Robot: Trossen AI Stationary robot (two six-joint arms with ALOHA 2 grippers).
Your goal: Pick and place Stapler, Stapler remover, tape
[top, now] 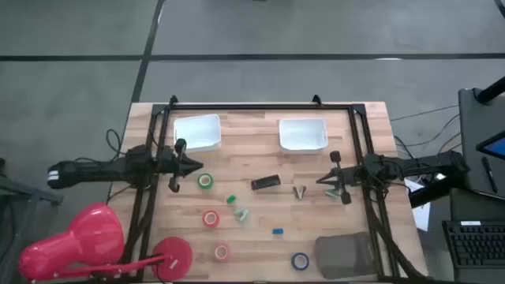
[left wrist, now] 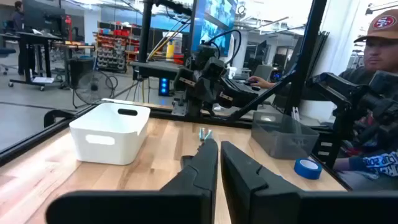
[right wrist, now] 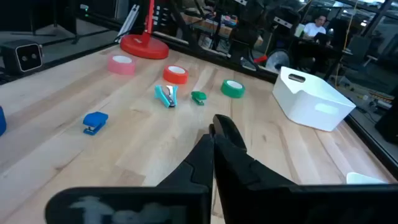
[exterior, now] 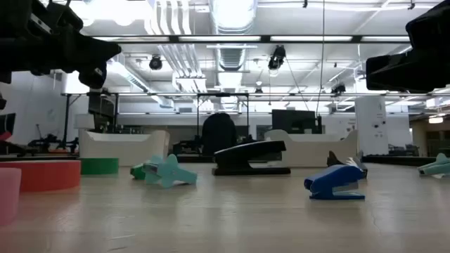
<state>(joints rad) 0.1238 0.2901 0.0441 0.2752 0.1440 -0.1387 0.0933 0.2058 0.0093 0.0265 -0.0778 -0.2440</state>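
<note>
The black stapler [top: 265,183] lies flat at mid-table, also in the low view [exterior: 249,156]. Tape rolls lie flat: green [top: 206,181], red [top: 211,218], pink [top: 221,252], blue [top: 300,261]. Small things rest around them: a teal [top: 241,214] staple remover, a blue [top: 278,231] stapler, and a pair [top: 300,192] of removers right of the black stapler. My left gripper [top: 196,167] hovers shut just left of the green tape. My right gripper [top: 321,180] hovers shut, right of the stapler and beside the pair of removers. The right wrist view shows the stapler.
Two white bins [top: 196,132] [top: 303,133] stand along the far edge. A grey bin [top: 343,254] sits at the near right corner. A red lamp base [top: 173,256] is at the near left. A person sits beyond the table's right side [left wrist: 373,37].
</note>
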